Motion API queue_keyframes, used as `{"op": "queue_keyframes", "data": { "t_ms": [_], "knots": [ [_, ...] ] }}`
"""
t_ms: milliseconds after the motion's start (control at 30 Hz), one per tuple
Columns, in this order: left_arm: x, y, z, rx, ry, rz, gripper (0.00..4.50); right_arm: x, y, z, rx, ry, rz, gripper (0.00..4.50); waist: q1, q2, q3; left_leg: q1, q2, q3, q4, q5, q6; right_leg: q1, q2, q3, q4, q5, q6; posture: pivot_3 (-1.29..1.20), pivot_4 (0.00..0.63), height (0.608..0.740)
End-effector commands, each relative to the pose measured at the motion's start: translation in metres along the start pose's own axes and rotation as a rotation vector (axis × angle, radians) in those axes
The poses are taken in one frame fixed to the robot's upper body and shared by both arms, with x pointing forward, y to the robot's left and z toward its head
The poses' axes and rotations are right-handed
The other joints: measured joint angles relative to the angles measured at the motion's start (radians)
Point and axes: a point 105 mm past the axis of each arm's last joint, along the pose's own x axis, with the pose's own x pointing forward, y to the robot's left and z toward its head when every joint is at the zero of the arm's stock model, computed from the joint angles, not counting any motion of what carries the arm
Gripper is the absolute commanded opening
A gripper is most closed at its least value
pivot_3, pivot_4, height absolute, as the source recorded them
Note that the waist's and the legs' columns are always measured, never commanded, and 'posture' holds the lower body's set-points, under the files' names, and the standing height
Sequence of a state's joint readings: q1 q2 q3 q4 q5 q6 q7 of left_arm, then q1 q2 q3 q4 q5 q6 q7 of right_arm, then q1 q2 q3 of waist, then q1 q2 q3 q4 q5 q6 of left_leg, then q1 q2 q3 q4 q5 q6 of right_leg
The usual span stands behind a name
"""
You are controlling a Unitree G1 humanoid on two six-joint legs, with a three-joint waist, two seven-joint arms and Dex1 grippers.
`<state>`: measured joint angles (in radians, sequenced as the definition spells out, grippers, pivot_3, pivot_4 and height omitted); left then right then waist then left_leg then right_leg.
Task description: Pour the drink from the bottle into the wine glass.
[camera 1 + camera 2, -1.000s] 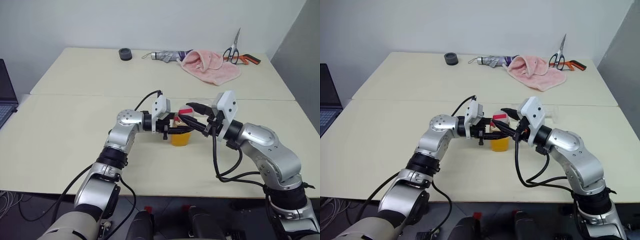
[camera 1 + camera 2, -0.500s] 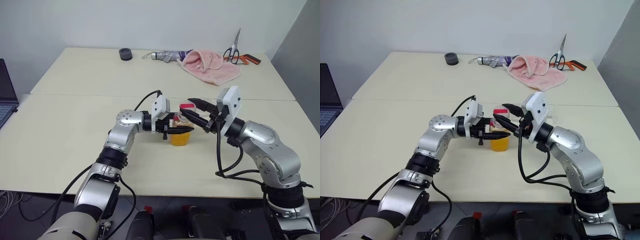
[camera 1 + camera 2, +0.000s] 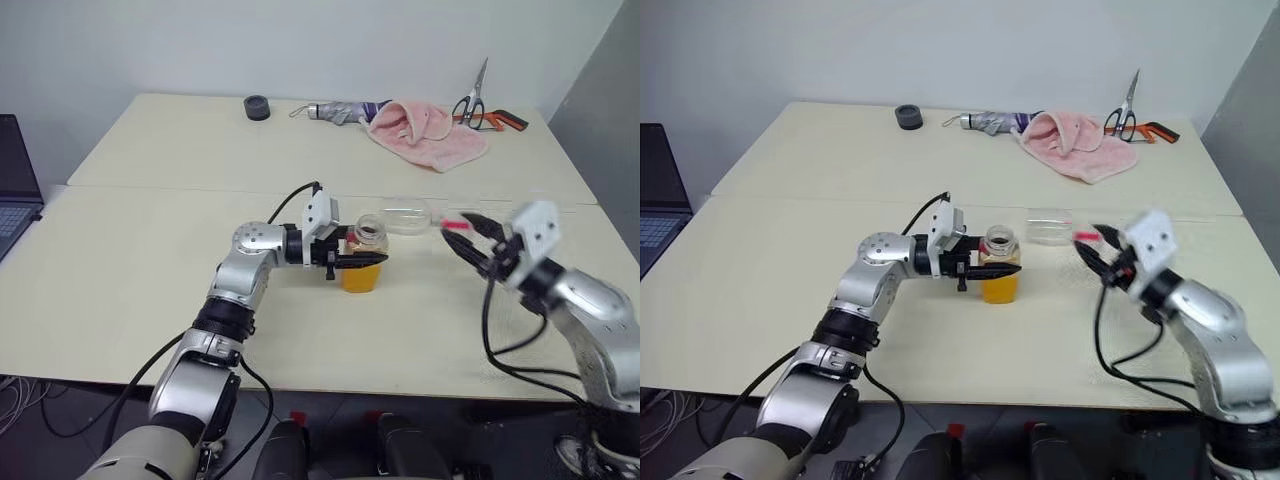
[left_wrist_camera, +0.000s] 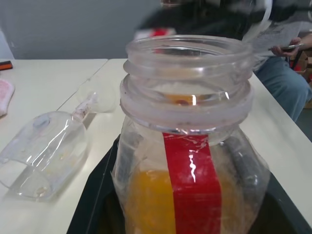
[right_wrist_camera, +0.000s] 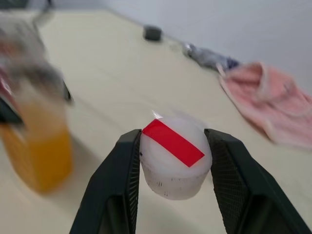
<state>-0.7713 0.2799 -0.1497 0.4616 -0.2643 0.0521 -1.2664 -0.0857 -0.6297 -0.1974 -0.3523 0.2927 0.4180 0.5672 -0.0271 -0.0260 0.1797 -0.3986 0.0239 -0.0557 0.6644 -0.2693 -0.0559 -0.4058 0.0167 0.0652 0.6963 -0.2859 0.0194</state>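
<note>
The bottle (image 3: 366,238) stands upright at mid-table with its mouth uncovered, and my left gripper (image 3: 374,262) is shut on its body from the left. The orange drink (image 3: 360,278) fills its lower half. A red label stripe runs down the bottle (image 4: 191,161) in the left wrist view. The wine glass (image 3: 404,216) lies on its side on the table just behind and to the right of the bottle, empty. My right gripper (image 3: 464,234) hangs above the table well to the right, shut on a white cap (image 5: 174,157) with a red stripe.
Along the far edge lie a pink towel (image 3: 425,128), a folded umbrella (image 3: 335,111), scissors (image 3: 478,100) and a black ring (image 3: 257,105). A laptop (image 3: 15,190) sits at the left edge. A person's hand (image 4: 288,48) shows beyond the table in the left wrist view.
My right gripper has swung away to the right and slightly down, carrying the cap off the bottle. The bottle's mouth now stands open. The left gripper and bottle have stayed put.
</note>
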Motion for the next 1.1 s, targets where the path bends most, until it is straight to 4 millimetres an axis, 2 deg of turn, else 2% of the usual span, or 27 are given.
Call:
{"op": "queue_keyframes", "data": {
  "t_ms": [33,167,267,433,533,667,767,867,967,1100],
  "knots": [
    [-0.003,0.007,0.02,0.064,-0.046,0.021,1.78,-0.018,-0.022,-0.041,0.004,0.13,-0.105,1.72,-0.002,0.0,0.0,0.0,0.0,0.001,0.0,0.0,0.0,0.0,0.0,0.001,0.0,0.0,0.0,0.0,0.15,0.74],
    [-0.004,0.008,0.021,0.066,-0.046,0.027,1.78,-0.018,-0.023,-0.074,0.115,0.226,-0.141,1.72,-0.018,0.001,0.0,0.003,0.002,0.003,-0.001,0.0,0.0,0.0,0.002,0.004,0.002,0.0,0.0,0.0,0.15,0.74],
    [-0.005,0.01,0.023,0.07,-0.047,0.038,1.78,-0.015,-0.021,-0.076,0.177,0.225,-0.133,2.72,-0.023,0.001,0.0,0.003,0.003,0.003,-0.001,0.0,0.0,0.0,0.004,0.004,0.002,0.0,0.0,0.0,0.15,0.74],
    [-0.016,0.019,0.028,0.068,-0.056,0.1,1.78,-0.017,-0.023,-0.061,0.203,0.176,-0.113,4.43,-0.021,0.001,0.0,0.002,0.003,0.003,-0.001,0.0,0.0,0.0,0.004,0.004,0.001,0.0,0.0,0.0,0.15,0.74],
    [-0.032,0.028,0.029,0.061,-0.06,0.185,1.78,-0.018,-0.02,-0.039,0.12,0.128,-0.046,4.5,-0.02,0.002,0.001,0.002,0.002,0.003,-0.001,0.0,0.0,0.0,0.002,0.004,0.001,0.0,0.0,0.0,0.15,0.74],
    [-0.059,0.042,0.033,0.036,-0.085,0.347,1.78,-0.009,0.004,0.002,0.02,0.051,0.119,4.5,-0.027,0.002,0.001,0.003,0.003,0.003,-0.001,0.0,0.0,0.0,0.003,0.004,0.001,0.0,0.0,0.0,0.15,0.74],
    [-0.096,0.059,0.03,0.017,-0.083,0.552,1.78,0.009,0.051,0.046,0.023,-0.068,0.359,4.5,-0.03,0.002,0.001,0.003,0.004,0.002,-0.001,0.0,0.0,0.0,0.005,0.003,0.002,0.0,0.0,0.0,0.15,0.74],
    [-0.133,0.073,0.025,0.007,-0.067,0.749,1.78,0.029,0.086,0.076,0.011,-0.155,0.509,4.5,-0.03,0.002,0.001,0.003,0.005,0.0,-0.001,0.0,0.0,0.0,0.005,0.002,0.002,0.0,0.0,0.0,0.15,0.74],
    [-0.173,0.083,0.02,0.017,-0.036,0.94,1.78,0.054,0.11,0.093,-0.004,-0.188,0.587,4.5,-0.03,0.002,0.001,0.002,0.005,0.0,0.0,0.0,0.0,0.0,0.005,0.001,0.002,0.0,0.0,0.0,0.15,0.74],
    [-0.205,0.089,0.016,0.035,-0.005,1.096,1.78,0.077,0.128,0.103,-0.013,-0.198,0.63,4.5,-0.011,0.002,0.001,0.0,0.004,-0.003,0.0,0.0,0.0,-0.001,0.0,-0.003,0.001,0.0,0.0,0.0,0.15,0.74]
  ]
}}
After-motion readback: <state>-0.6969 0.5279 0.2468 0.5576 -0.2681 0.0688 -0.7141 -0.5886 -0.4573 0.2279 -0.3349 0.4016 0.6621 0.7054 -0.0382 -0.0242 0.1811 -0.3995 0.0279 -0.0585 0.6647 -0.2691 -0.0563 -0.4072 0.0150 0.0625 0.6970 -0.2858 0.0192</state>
